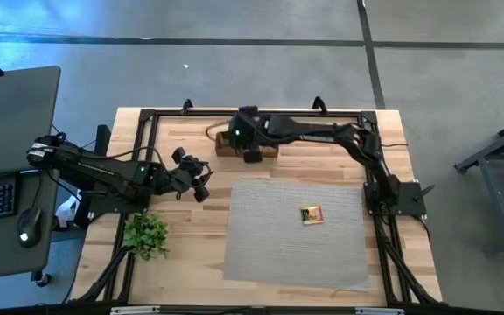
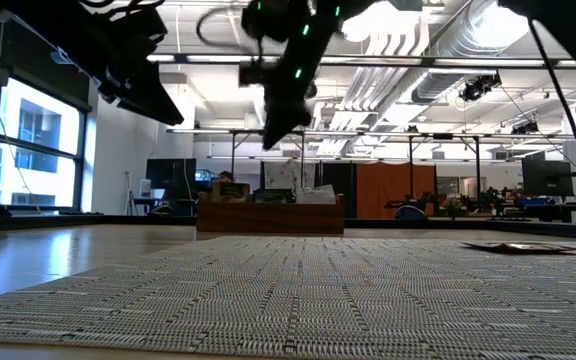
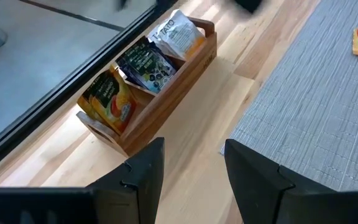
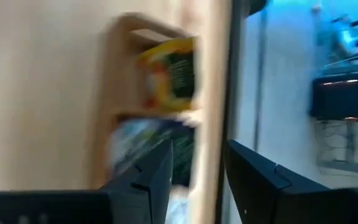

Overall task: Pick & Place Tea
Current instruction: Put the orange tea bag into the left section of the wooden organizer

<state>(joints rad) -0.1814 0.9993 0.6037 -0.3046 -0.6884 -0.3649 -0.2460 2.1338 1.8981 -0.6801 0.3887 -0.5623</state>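
Note:
A wooden box (image 1: pixel 231 146) stands at the table's far edge. Its three compartments hold upright tea sachets: orange-yellow (image 3: pixel 106 99), dark (image 3: pixel 145 63) and white with orange (image 3: pixel 178 33). One orange sachet (image 1: pixel 311 214) lies flat on the grey mat (image 1: pixel 269 254); it also shows in the low view (image 2: pixel 524 247). My right gripper (image 4: pixel 199 152) hangs open above the box (image 2: pixel 268 214), pointing down, with nothing between its fingers. My left gripper (image 3: pixel 191 155) is open and held above bare wood, left of the mat and nearer than the box.
A small green plant (image 1: pixel 147 234) stands near the table's left near corner. A black frame (image 1: pixel 169 112) runs around the table's edges. Bare wood lies between the box and the mat, and much of the mat around the single sachet is free.

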